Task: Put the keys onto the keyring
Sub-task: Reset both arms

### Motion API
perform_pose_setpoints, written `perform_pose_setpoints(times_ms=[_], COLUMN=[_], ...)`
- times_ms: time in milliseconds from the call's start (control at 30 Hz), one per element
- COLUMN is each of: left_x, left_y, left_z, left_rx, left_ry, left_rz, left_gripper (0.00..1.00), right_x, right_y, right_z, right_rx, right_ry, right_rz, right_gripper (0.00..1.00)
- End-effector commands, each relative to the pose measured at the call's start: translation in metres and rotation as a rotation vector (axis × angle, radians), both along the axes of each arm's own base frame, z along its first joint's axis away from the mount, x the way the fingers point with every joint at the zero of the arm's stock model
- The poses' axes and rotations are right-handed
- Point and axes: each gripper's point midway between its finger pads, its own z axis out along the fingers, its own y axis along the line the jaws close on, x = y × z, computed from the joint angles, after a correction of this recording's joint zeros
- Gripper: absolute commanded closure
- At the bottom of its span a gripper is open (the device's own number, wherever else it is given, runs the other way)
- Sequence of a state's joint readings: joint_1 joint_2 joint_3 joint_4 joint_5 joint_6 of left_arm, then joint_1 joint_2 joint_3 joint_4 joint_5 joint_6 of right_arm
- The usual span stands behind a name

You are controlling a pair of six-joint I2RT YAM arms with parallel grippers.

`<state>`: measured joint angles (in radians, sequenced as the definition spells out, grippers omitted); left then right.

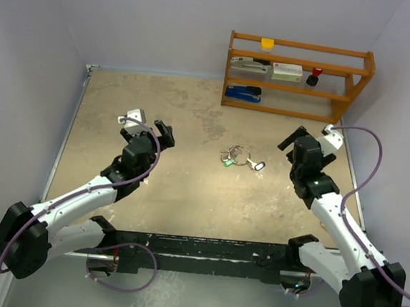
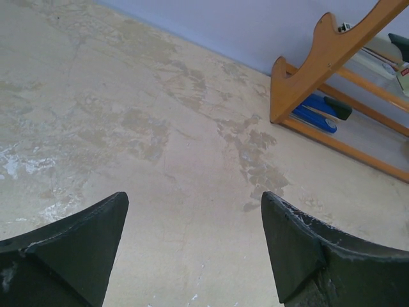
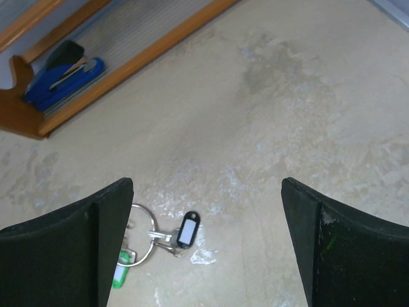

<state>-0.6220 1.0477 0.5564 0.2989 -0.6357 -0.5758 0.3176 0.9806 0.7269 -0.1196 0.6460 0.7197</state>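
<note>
Worn beige tabletop, mottled with darker patches, enclosed by plain pale lavender walls. An orange wooden shelf rack stands at the far right corner, with a blue stapler on its lowest tier. Lighting even and diffuse.

White links, black joints (purple cables looping), black wedge fingers
</note>
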Motion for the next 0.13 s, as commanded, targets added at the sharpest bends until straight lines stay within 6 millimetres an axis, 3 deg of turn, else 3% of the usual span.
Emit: perform_pose_setpoints(times_ms=[0, 100], left_x=[0.0037, 0.0051], left_y=[0.0013, -0.0012], left_z=[0.0329, 0.0332], left_rx=[-0.055, -0.053], left_ry=[-0.073, -0.079], left_rz=[0.015, 0.006], left_gripper=[0.18, 0.18], right_x=[-0.0107, -0.0139], right_y=[-0.0236, -0.0278], right_z=[0.0004, -0.0027], right_rx=[0.046, 0.047], right_ry=[-0.051, -0.045], right_rz=[-0.091, -0.09], right_gripper=[0.0, 0.0])
